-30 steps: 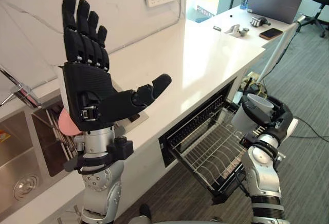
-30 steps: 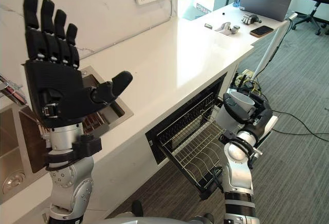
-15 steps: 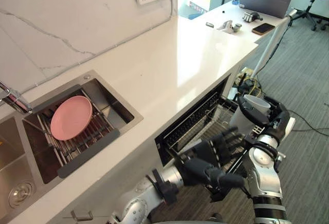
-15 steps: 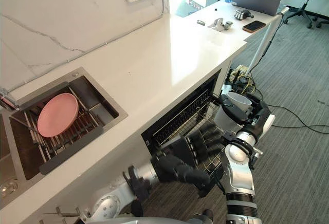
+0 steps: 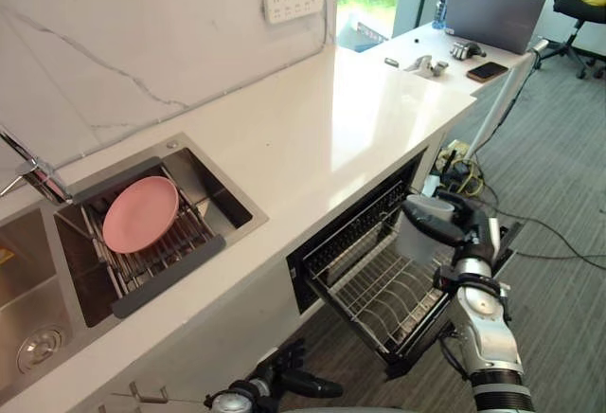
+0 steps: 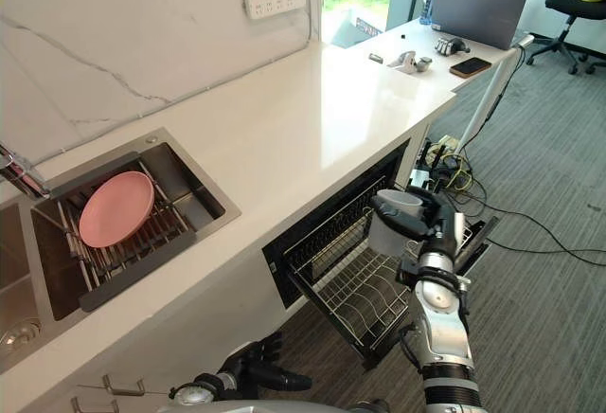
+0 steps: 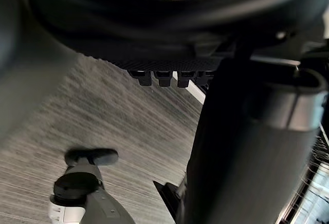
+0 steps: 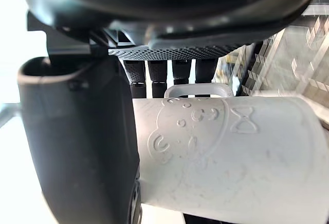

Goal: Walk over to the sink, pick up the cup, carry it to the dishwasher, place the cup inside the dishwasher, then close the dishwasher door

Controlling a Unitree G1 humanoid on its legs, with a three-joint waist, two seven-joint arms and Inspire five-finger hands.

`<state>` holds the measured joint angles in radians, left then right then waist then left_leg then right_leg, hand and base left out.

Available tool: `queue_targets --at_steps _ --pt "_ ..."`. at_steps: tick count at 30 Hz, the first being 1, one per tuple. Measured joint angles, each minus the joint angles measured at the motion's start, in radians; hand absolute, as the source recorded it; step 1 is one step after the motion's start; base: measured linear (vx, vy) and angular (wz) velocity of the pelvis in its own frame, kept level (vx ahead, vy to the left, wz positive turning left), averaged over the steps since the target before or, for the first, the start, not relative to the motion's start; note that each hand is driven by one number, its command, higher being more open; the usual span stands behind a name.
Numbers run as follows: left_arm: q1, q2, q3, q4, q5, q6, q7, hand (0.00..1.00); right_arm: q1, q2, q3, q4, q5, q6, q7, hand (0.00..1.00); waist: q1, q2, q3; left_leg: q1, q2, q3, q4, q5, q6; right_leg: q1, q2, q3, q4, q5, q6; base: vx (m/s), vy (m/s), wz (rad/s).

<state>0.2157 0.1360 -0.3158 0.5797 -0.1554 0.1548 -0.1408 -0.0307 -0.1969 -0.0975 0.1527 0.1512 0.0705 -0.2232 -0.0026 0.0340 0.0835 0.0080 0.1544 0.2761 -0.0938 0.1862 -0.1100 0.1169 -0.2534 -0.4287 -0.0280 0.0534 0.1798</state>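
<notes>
done: cup (image 5: 423,226) is picked up, right hand (image 5: 471,228) fingers and thumb wrapped tight round it | where: over the pulled-out rack (image 5: 374,292), just below those fingers | to do: put cup in, shut dishwasher (image 5: 303,271) | left hand (image 6: 258,373): down low, fingers loose, holding nothing

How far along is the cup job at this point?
Done: the cup has been picked up and brought to the dishwasher; the right hand grips it beside the pulled-out rack. In hand: bringing it over the wires. Left: setting it in the rack, letting go, then closing the dishwasher. The left hand hangs low, idle.
</notes>
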Motion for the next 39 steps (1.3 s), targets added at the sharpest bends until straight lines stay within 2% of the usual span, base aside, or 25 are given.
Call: queue_targets --at_steps 5,9,12,16,20,25,28,29,32,39 --pt "0.001 -0.022 0.110 0.048 0.000 -0.036 0.060 1.00 -0.014 -0.007 0.026 0.139 -0.109 0.000 0.086 0.00 0.016 0.006 0.004 -0.020 -0.007 -0.044 0.000 0.001 -0.003 0.021 0.000 -0.043 -0.010 -0.002 0.002 -0.04 -0.010 0.26" --pt "0.001 -0.030 0.191 0.060 0.001 -0.037 0.096 1.00 -0.046 -0.079 0.027 0.237 -0.194 0.001 0.167 0.00 0.016 0.010 0.024 -0.048 -0.016 -0.080 0.005 0.016 0.007 0.029 -0.002 -0.086 -0.008 -0.002 0.007 -0.01 -0.009 0.29" --pt "0.003 -0.030 0.228 0.064 0.032 -0.033 0.110 1.00 -0.066 -0.137 0.023 0.280 -0.234 0.001 0.191 0.00 0.018 0.019 0.042 -0.053 -0.024 -0.106 0.005 0.019 0.009 0.045 -0.004 -0.117 -0.006 -0.008 0.012 -0.02 -0.016 0.31" --pt "0.024 -0.026 0.312 0.084 0.056 -0.019 0.149 1.00 -0.075 -0.185 -0.007 0.325 -0.267 0.001 0.206 0.00 0.025 0.052 0.068 -0.058 -0.032 -0.149 0.005 0.023 0.009 0.063 -0.010 -0.162 0.024 -0.038 0.019 -0.02 -0.025 0.31" --pt "0.067 -0.020 0.347 0.099 0.082 -0.023 0.172 1.00 -0.077 -0.210 -0.021 0.372 -0.272 0.001 0.211 0.00 0.035 0.070 0.090 -0.081 -0.038 -0.189 0.005 0.033 0.009 0.063 -0.014 -0.206 0.055 -0.066 0.021 -0.01 -0.039 0.35" --pt "0.034 -0.040 0.351 0.093 0.034 -0.030 0.172 1.00 -0.165 -0.226 -0.022 0.476 -0.270 0.003 0.193 0.00 0.056 0.114 0.164 -0.123 -0.044 -0.241 0.006 0.055 0.014 0.034 -0.029 -0.255 0.132 -0.108 0.020 -0.05 -0.020 0.32" --pt "0.033 -0.050 0.351 0.093 -0.001 -0.035 0.171 1.00 -0.180 -0.226 -0.021 0.511 -0.270 0.004 0.187 0.00 0.065 0.134 0.185 -0.125 -0.054 -0.245 0.006 0.062 0.021 0.034 -0.043 -0.270 0.162 -0.133 0.017 -0.03 -0.007 0.25" --pt "0.032 -0.056 0.351 0.096 -0.023 -0.037 0.170 1.00 -0.186 -0.226 -0.020 0.532 -0.271 0.008 0.180 1.00 0.067 0.147 0.192 -0.131 -0.059 -0.248 0.006 0.067 0.025 0.034 -0.048 -0.283 0.175 -0.143 0.017 -0.03 -0.006 0.25" --pt "0.032 -0.065 0.359 0.105 -0.057 -0.040 0.161 1.00 -0.195 -0.226 -0.015 0.583 -0.272 0.015 0.180 1.00 0.069 0.166 0.201 -0.144 -0.069 -0.247 0.006 0.084 0.036 0.037 -0.053 -0.310 0.195 -0.162 0.021 -0.07 -0.010 0.32" --pt "0.032 -0.066 0.378 0.111 -0.061 -0.055 0.138 1.00 -0.198 -0.221 -0.001 0.608 -0.270 0.021 0.173 1.00 0.082 0.172 0.209 -0.154 -0.073 -0.247 0.006 0.093 0.041 0.038 -0.052 -0.327 0.201 -0.178 0.026 -0.06 -0.006 0.12"
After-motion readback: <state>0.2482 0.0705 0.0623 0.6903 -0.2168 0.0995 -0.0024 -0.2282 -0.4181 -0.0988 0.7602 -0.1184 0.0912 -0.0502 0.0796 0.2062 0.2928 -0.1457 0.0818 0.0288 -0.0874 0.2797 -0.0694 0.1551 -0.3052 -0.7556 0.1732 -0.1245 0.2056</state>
